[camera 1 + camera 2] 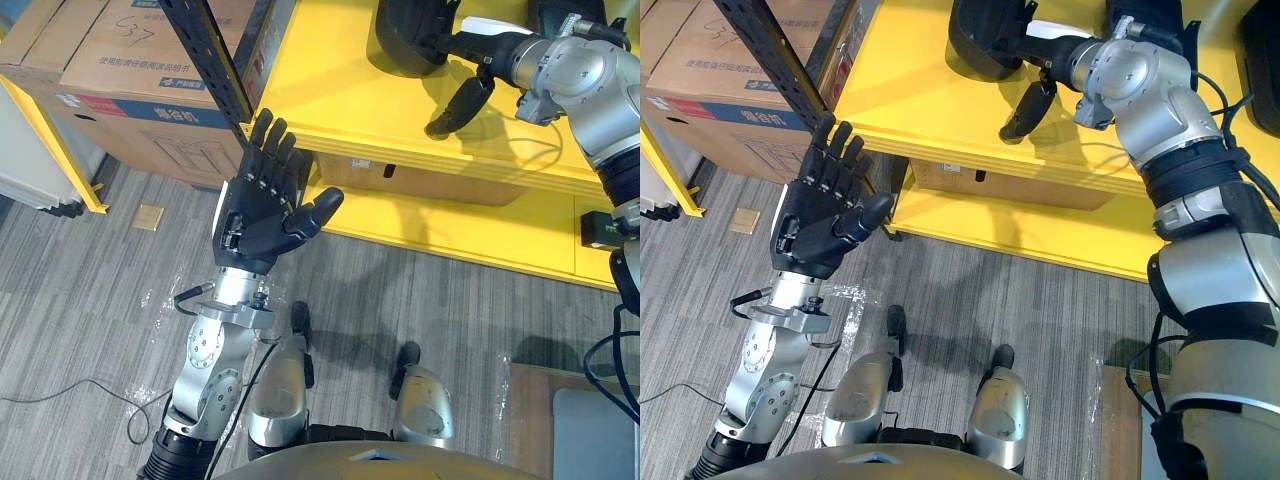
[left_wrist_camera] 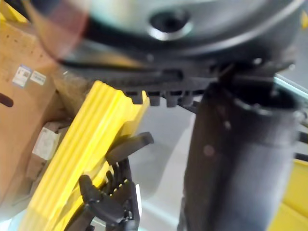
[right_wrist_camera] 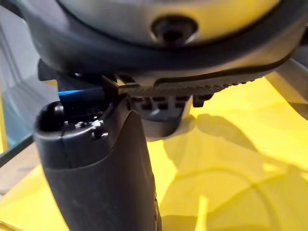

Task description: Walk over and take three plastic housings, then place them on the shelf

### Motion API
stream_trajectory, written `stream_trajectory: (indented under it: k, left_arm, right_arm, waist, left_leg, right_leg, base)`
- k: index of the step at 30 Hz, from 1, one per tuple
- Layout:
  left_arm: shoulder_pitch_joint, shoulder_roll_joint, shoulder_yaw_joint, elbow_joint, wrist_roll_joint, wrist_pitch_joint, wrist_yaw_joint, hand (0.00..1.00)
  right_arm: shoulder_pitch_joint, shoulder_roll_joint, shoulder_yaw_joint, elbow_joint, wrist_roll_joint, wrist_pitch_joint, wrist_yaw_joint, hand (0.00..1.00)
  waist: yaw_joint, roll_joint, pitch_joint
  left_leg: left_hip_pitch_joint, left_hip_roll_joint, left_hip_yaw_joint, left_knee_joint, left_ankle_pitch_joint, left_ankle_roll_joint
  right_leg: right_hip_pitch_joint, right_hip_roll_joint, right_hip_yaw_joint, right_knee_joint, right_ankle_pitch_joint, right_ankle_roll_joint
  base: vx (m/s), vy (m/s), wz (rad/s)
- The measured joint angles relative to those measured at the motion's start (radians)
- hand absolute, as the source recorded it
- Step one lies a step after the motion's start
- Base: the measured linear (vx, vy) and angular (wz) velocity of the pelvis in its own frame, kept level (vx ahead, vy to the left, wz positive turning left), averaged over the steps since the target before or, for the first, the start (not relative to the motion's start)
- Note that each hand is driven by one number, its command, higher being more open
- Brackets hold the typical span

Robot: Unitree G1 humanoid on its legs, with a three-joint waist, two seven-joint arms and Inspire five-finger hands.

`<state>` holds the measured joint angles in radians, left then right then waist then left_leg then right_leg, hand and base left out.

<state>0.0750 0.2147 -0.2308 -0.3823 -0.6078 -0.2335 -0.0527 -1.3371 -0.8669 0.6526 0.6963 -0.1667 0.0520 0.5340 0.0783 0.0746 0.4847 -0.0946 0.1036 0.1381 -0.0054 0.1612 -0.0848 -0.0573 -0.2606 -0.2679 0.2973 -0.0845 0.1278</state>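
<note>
Right hand [image 1: 462,102] at a rounded black plastic housing [image 1: 408,38] on the upper board of the yellow shelf [image 1: 330,95].
It is open, not gripping; the housing's long axis cannot be told. A second dark shape [image 1: 1145,12] and a third dark shape [image 1: 1265,40] lie further right. Left hand [image 1: 262,205] raised, fingers [image 1: 268,140] straight and apart. Two boxes, contents hidden: a large brown cardboard box [image 1: 130,70] at left, a smaller cardboard box [image 1: 430,180] under the board.

A housing [image 1: 408,38] sits on the shelf [image 1: 330,95]; box [image 1: 130,85] leftward.

Lighting: bright, even, overhead. Shadows: soft, curved, on yellow shelf [image 3: 231,159]; darker beneath it. Glare: shiny clear tape [image 1: 853,298] patches on grey floor [image 1: 70,300].
</note>
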Motion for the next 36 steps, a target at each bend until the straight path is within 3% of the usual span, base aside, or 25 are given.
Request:
stream_trajectory:
  k: [9,16,27,32,36]
  left_arm:
    - [-0.001,0.002,0.005,0.000,0.000,0.004,0.000,1.00]
    - [-0.001,0.002,0.005,0.000,0.000,0.004,-0.001,1.00]
    - [-0.001,0.000,-0.007,0.000,0.000,0.004,-0.017,1.00]
    - [0.003,-0.002,-0.011,0.001,0.000,0.003,-0.031,1.00]
    - [0.016,-0.002,-0.029,0.007,0.000,0.003,-0.044,1.00]
  right_arm:
    - [0.050,0.001,-0.026,-0.035,-0.013,-0.006,-0.023,1.00]
    - [0.062,0.006,-0.019,-0.036,-0.018,-0.059,-0.092,1.00]
    - [0.017,0.006,0.001,-0.046,-0.103,-0.156,-0.252,1.00]
    - [-0.019,0.006,-0.020,-0.133,-0.102,-0.155,-0.359,1.00]
    - [-0.004,0.006,-0.115,-0.244,-0.098,-0.141,-0.452,1.00]
  waist:
    - [0.001,0.000,0.000]
    - [0.001,0.000,0.000]
    - [0.004,-0.002,-0.003]
    - [0.001,-0.001,-0.011]
    - [0.000,-0.001,-0.064]
  left_leg:
    - [0.009,0.006,0.004,0.000,0.000,0.000]
    - [0.012,0.012,0.005,0.000,0.000,-0.001]
    - [0.018,0.012,0.002,-0.018,0.008,-0.002]
    - [0.043,0.012,0.002,-0.040,0.018,0.003]
    - [0.053,0.010,0.003,-0.076,0.030,0.002]
  right_leg:
    - [0.005,0.004,0.001,0.000,-0.006,-0.010]
    - [0.006,0.011,0.002,0.000,-0.006,-0.009]
    - [0.009,0.014,-0.001,-0.001,-0.003,-0.004]
    - [0.028,0.015,-0.002,-0.005,-0.006,0.000]
    - [0.032,0.019,-0.004,-0.024,-0.005,0.002]
  base:
    - [0.00,0.000,0.00]
    - [0.00,0.000,0.00]
    - [0.00,0.000,0.00]
    - [0.00,0.000,0.00]
    - [0.04,-0.017,0.02]
